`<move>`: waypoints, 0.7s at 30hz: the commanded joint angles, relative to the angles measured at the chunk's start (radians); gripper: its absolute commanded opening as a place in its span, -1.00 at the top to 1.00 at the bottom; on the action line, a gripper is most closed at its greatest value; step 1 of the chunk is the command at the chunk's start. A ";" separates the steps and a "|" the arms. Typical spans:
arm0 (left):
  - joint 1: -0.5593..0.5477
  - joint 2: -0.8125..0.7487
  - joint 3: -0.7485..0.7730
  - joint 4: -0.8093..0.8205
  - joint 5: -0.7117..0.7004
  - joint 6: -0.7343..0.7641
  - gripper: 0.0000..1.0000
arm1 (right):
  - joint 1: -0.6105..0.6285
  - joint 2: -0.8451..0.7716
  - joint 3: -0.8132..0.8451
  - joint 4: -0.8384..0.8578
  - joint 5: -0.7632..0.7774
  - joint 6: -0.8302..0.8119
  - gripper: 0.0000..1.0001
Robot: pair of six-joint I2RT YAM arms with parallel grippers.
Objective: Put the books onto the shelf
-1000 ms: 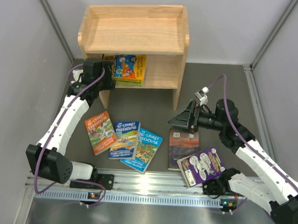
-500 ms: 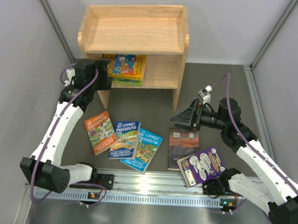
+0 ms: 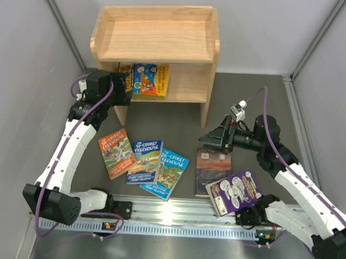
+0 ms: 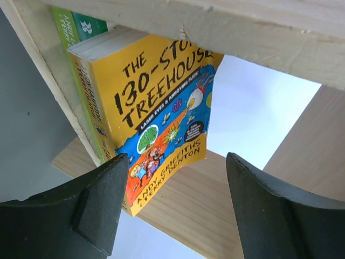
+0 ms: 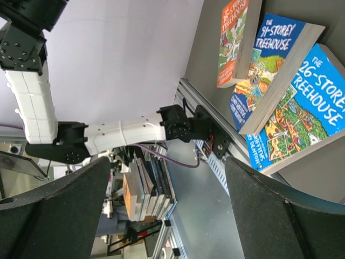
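**Obscured items.** From above, the top board of the small two-tier light-wood shelf [image 3: 154,38] covers most of the lower tier. Only the front of the books lying there is visible. The left pincer [image 3: 124,82] sits at the left end of that tier, and its fingertips are hard to separate from the dark arm housing. The titles on the two right-hand books are illegible. The right wrist view cuts off the orange and blue covers at the frame edge.

**Left side.** The left wrist view shows the left pincer [image 4: 177,162] released, fingers spread with nothing between them. Ahead of it, a yellow "130-Storey Treehouse" paperback [image 4: 156,113] lies cover up in the lower tier. Contact with the book cannot be confirmed. A green book lies beneath it. That makes two books countable on the shelf, and any further ones are hidden.

**Desk, centre.** Three paperbacks lie fanned on the dark grey desk [image 3: 179,118] with edges overlapping:
- an orange one [image 3: 116,152]
- a blue "91-Storey Treehouse" [image 3: 144,161]
- a blue "26-Storey Treehouse" [image 3: 169,173]

**Right side.** A dark brown paperback [image 3: 211,166] lies flat. A purple paperback [image 3: 236,192] overlaps its near right corner. In total, five books are on the desk. The right pincer [image 3: 210,137] hangs over the brown book's far end, released and gripping nothing.
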 commanded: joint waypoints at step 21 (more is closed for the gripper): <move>0.004 0.000 -0.011 0.009 0.075 0.061 -0.48 | -0.015 -0.060 -0.050 0.046 0.005 -0.007 -0.72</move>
